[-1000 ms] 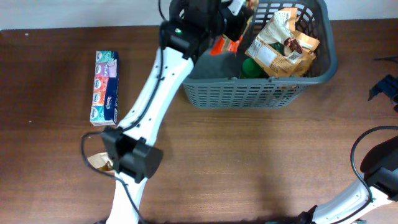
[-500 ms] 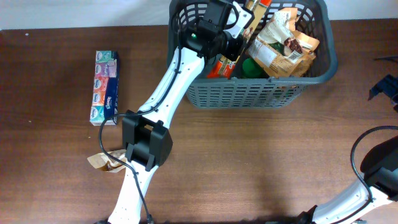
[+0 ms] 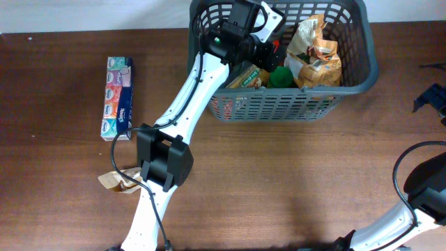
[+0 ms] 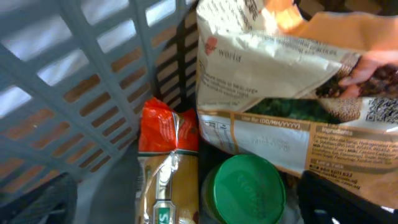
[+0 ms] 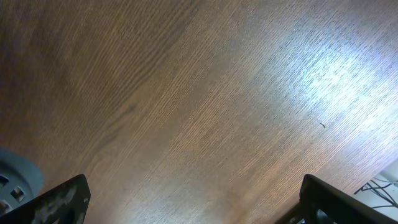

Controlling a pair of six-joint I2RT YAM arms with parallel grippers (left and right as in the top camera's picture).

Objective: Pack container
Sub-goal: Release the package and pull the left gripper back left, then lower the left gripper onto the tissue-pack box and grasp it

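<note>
The dark gray container [image 3: 359, 73] stands at the table's back right, its slotted wall [image 4: 74, 74] filling the left of the left wrist view. My left gripper [image 3: 268, 40] hangs inside it, open and empty [image 4: 199, 214], dark fingertips [image 4: 37, 202] spread wide. Below it an orange and tan packet [image 3: 245, 77] [image 4: 166, 168] lies on the floor beside a green-lidded jar [image 3: 281, 75] [image 4: 249, 190]. A brown paper bag [image 3: 317, 52] [image 4: 292, 81] leans on the right. My right gripper [image 5: 193, 208] [image 3: 433, 97] is open over bare wood, far right of the container.
A long pack of tissues [image 3: 118, 97] lies on the table at the left. A crumpled brown wrapper [image 3: 115, 181] sits by the left arm's elbow. The left arm [image 3: 185, 111] slants from the front left up to the container.
The left gripper moved down into the container, then opened and let go of the orange packet, which now lies on the container floor beside the green lid. The right arm stayed still.
</note>
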